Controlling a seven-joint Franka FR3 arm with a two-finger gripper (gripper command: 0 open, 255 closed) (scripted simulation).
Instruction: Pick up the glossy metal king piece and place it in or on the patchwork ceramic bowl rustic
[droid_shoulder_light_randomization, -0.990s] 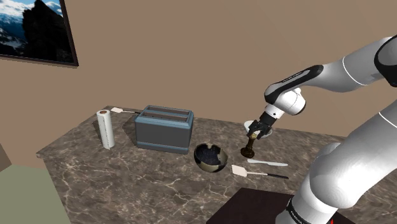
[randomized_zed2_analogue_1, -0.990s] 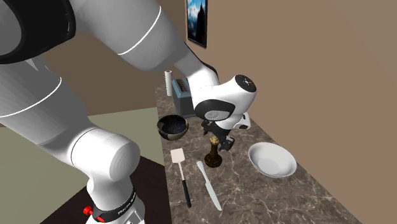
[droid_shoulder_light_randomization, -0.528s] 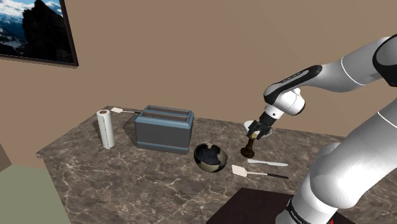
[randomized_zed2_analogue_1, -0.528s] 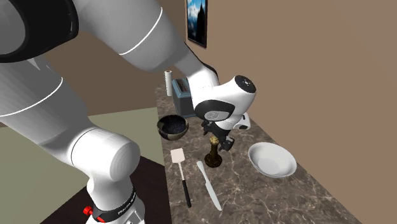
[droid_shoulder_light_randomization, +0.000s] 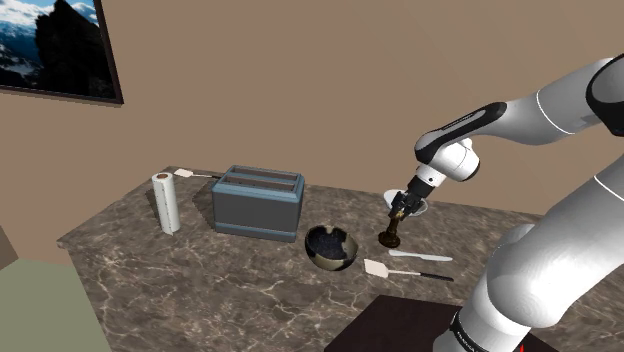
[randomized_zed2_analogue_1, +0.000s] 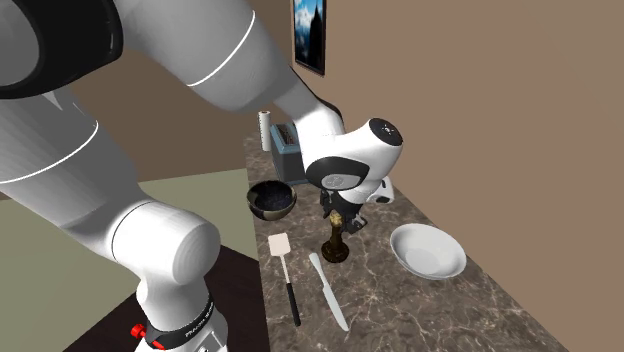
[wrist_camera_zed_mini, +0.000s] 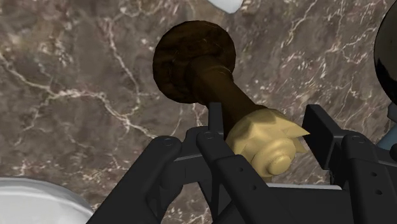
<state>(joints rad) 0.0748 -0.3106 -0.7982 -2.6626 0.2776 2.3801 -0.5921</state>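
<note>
Claw (wrist_camera_zed_mini: 267, 126) closed in, clasping king piece (wrist_camera_zed_mini: 213, 86) crown.

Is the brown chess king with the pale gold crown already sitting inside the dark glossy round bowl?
No, the brown chess king stands upright on the marbled brown counter, beside the dark glossy bowl.
</note>
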